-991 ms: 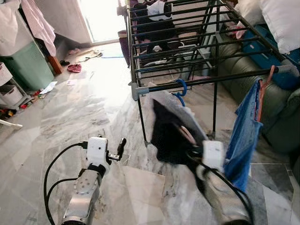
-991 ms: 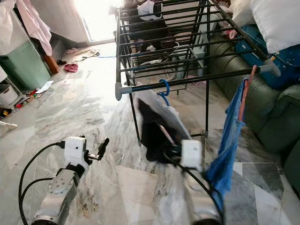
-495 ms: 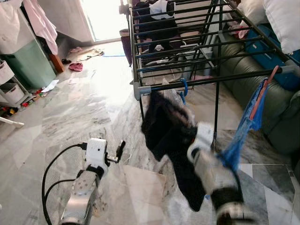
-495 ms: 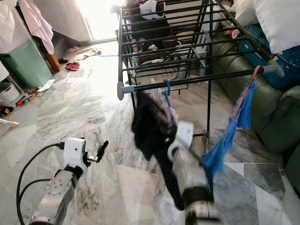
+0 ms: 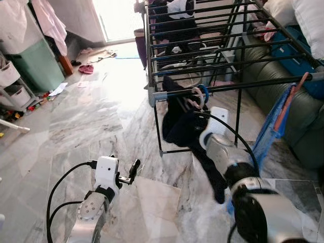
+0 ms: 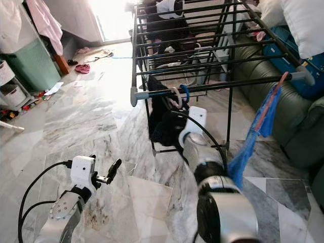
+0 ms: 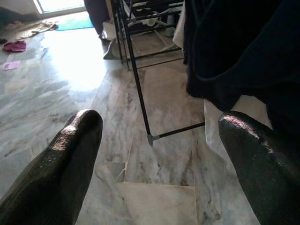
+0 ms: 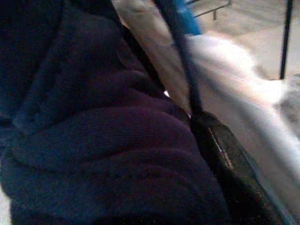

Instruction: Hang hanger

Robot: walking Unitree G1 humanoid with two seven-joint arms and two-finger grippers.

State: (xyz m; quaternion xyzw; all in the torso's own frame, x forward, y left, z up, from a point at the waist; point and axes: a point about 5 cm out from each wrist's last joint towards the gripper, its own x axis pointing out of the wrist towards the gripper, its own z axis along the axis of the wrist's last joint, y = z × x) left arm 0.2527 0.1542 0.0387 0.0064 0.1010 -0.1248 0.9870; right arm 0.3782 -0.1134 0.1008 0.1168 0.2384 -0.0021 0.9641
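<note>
**A:** Where's the hanger sitting?

**B:** I see the blue hanger [image 5: 203, 94] with its hook at the front rail of the black drying rack [image 5: 223, 48], close to the grey corner joint. A dark garment [image 5: 183, 121] drapes from the pale pink hanger beside it, hanging down past the rack's lower crossbar toward the marble floor [image 5: 76, 121].

**A:** And my right arm?

**B:** Raised up to it. The right tool [image 6: 178, 109] is pressed into the garment just below the rail. Through the right wrist camera I get dark knit fabric, a pale blurred piece and one black finger [image 8: 229, 164] beside it. I cannot tell whether that tool is clenched on the hanger or released; the cloth hides the tips.

**A:** Left side?

**B:** The left tool [image 5: 132, 170] is low over the floor, well apart from the rack, pointing toward it. Its two fingers [image 7: 65, 159] are spread wide with nothing between them.

**A:** Anything else nearby?

**B:** A blue cloth [image 5: 276, 124] on an orange hanger [image 5: 298, 86] farther right along the same rail, a dark green sofa [image 6: 298, 131] beyond it, and a green bin [image 5: 33, 68] off to the left.
</note>
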